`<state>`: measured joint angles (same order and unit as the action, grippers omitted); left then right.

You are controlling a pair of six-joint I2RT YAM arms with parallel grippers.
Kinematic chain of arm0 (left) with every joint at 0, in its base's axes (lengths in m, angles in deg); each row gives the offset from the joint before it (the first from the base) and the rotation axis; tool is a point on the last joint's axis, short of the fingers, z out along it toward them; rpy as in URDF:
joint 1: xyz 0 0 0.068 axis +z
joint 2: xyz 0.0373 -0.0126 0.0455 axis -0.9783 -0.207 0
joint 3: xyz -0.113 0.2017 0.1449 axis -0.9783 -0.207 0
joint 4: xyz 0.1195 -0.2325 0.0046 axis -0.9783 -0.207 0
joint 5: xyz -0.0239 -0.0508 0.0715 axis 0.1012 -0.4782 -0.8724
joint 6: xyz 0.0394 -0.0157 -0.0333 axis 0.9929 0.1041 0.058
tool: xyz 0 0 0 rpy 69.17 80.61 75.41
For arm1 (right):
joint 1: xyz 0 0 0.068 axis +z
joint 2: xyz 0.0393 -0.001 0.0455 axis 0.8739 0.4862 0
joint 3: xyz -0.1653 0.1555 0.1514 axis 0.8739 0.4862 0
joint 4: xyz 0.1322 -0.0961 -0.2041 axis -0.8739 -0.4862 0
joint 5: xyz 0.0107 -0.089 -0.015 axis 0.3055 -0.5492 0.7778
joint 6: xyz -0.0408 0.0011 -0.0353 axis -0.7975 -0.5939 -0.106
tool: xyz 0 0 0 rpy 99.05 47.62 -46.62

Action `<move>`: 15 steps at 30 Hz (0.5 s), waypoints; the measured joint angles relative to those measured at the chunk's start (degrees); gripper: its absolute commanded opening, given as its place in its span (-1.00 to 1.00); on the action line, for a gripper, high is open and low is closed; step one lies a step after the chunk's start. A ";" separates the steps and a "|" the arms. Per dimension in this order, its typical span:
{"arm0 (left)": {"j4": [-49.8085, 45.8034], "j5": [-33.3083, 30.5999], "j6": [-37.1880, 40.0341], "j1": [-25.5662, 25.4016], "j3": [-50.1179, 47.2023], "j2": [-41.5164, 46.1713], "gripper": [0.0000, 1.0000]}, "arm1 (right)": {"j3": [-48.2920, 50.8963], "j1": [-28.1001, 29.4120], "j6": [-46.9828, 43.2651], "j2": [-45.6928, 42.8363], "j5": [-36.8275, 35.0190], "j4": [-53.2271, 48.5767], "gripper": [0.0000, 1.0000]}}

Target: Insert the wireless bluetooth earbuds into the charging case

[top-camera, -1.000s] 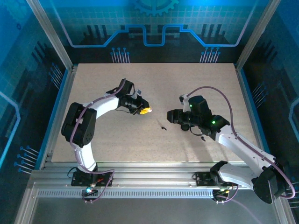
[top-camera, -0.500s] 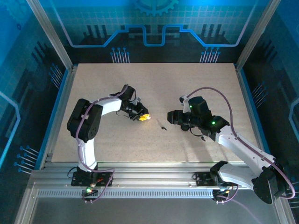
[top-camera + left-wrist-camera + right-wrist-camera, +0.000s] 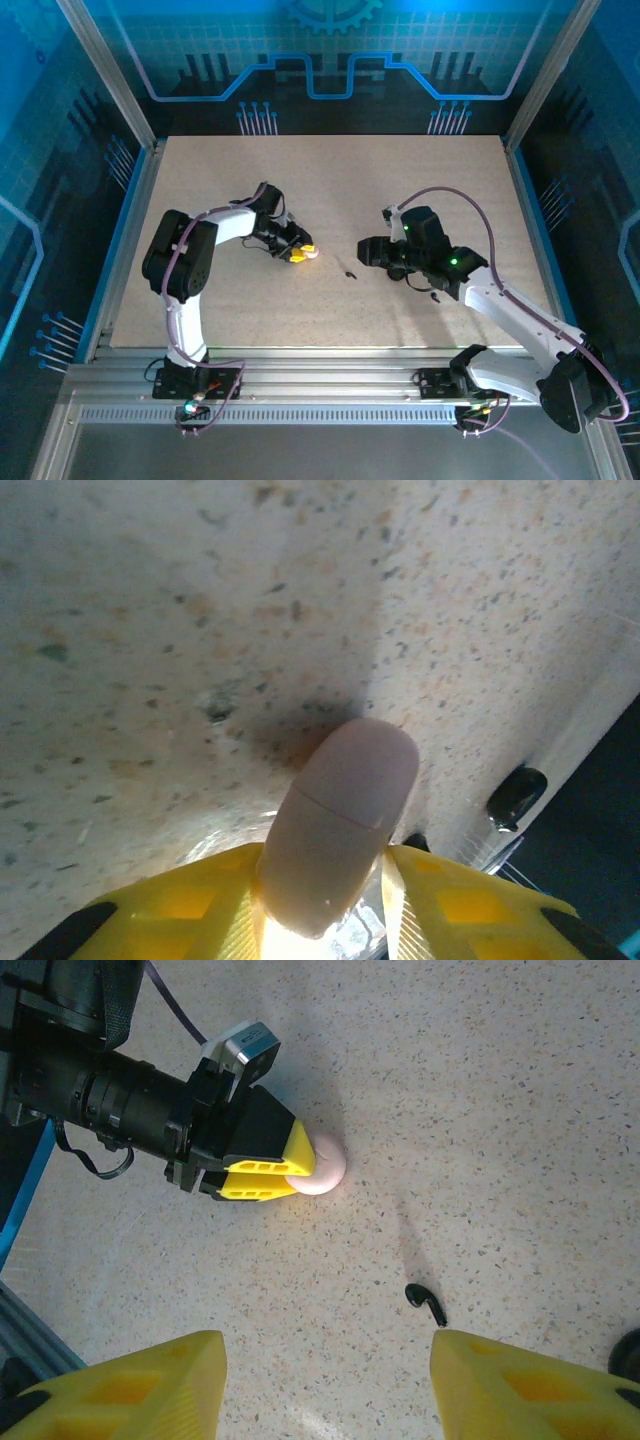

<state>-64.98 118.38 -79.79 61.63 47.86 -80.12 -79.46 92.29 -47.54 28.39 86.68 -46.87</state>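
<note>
A whitish, pill-shaped charging case stands between the yellow fingers of my left gripper, which is opening to let it go. The case's far end touches the table. The top view shows the left gripper left of centre, with the case at its tip. One black earbud with a short stem lies loose on the table, to the right of the case. My right gripper hangs open above the table, and the earbud lies just ahead of its right finger.
The speckled beige table has bare room at the back and along the front. A small dark object lies under the right arm. Metal posts and blue walls ring the table.
The left gripper has swung down and slightly left, bringing the case onto the table. The right arm and the black earbud have hardly moved.
</note>
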 measured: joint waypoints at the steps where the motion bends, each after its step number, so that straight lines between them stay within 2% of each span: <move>1: -0.72 -0.39 0.26 0.07 0.02 0.00 -0.26 | -0.02 -0.07 -0.02 0.04 0.00 -0.09 0.15; 8: -5.29 -3.54 2.32 0.35 0.24 1.29 -0.01 | -1.99 -1.42 -1.53 3.37 -0.24 -4.09 0.15; 15: -8.76 -10.10 5.03 0.35 -0.22 11.04 0.04 | -7.76 -2.80 -5.05 9.07 -0.24 -11.21 0.19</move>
<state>-73.74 108.28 -74.76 61.98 47.64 -69.09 -87.21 89.49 -52.59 37.46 86.44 -58.08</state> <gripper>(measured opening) 0.513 0.589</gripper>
